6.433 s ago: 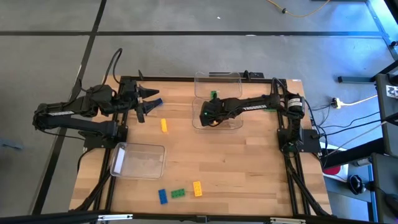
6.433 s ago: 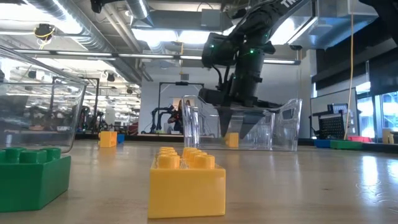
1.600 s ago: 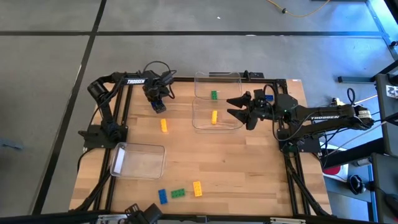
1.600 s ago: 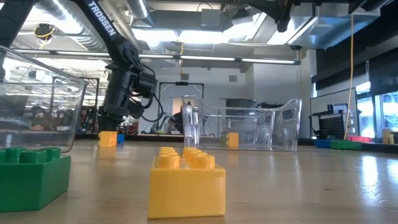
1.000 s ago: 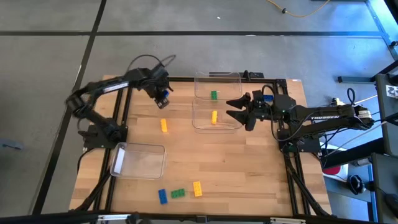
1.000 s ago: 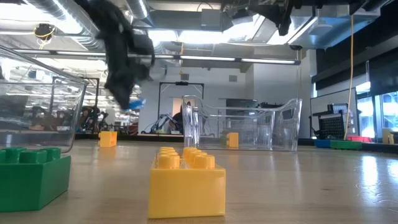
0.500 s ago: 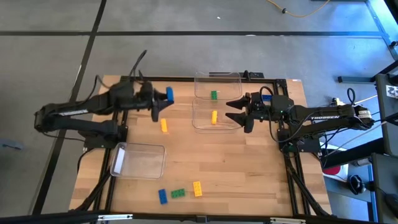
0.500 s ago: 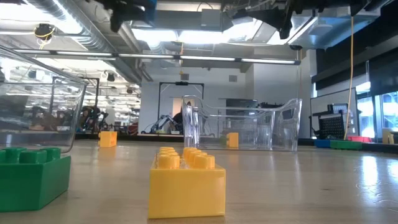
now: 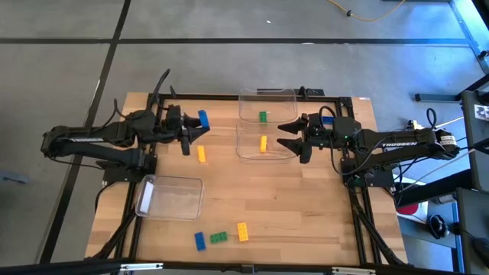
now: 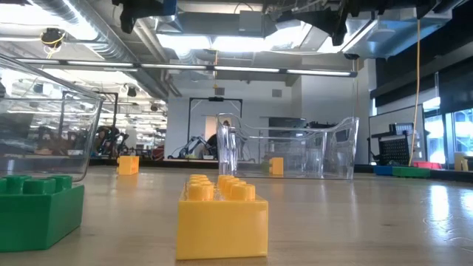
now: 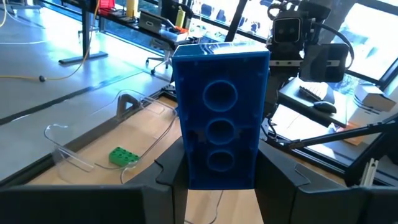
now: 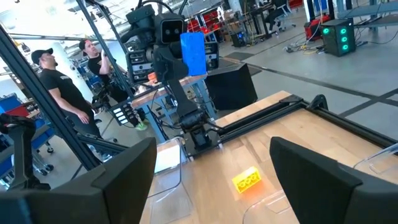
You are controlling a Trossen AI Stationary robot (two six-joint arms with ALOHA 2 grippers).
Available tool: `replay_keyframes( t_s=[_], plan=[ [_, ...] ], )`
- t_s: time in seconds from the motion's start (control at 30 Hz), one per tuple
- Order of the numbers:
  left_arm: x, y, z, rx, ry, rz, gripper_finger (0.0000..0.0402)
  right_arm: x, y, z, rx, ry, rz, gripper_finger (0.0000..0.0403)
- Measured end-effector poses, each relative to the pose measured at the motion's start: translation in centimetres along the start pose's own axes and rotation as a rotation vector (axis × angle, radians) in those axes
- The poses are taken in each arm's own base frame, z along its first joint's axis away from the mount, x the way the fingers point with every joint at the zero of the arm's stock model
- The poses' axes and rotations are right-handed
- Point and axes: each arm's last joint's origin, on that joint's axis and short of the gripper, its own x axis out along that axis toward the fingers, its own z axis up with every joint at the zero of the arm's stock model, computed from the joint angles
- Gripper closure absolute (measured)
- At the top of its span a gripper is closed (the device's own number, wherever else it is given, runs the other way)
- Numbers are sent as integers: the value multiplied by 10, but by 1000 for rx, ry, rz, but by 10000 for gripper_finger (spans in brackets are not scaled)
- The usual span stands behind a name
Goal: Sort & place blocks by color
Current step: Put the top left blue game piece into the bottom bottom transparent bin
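Left gripper (image 9: 192, 131) clamped on blue block (image 9: 203, 119), block standing upright between fingers, carried above table. Empty bin (image 9: 170, 197) lies at 6 o'clock from it, near table's left edge; left arm far nearer. Judgement: blue goes there. Far bin (image 9: 267, 105) holds green block (image 9: 263, 117); middle bin (image 9: 265, 140) holds yellow block (image 9: 263, 143). Right gripper (image 9: 291, 135) spread wide, empty, at middle bin's 3 o'clock.

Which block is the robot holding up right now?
Look at the wooden table, then its far left corner, where the left gripper hangs above the wood. The blue block is pinched in it, the only block up in the air.
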Motion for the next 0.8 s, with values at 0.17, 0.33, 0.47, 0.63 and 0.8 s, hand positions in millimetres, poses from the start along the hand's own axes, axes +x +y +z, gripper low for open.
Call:
replay_keyframes(
  t_s=[0.17, 0.33, 0.47, 0.63, 0.8],
  plan=[
    [0, 0, 0, 4, 0, 0, 276, 0, 0, 0, 4, 0, 0, 86],
    [0, 0, 0, 4, 1, -1, 276, 0, 0, 0, 1, 0, 0, 86],
    [0, 0, 0, 3, 1, -2, 276, 0, 0, 0, -18, 0, 0, 86],
    [-2, -1, 1, 0, 2, -28, 276, 0, 0, 0, -19, 0, 0, 86],
    [-9, -1, 4, -10, -21, -45, 276, 0, 0, 0, -20, 0, 0, 86]
  ],
)
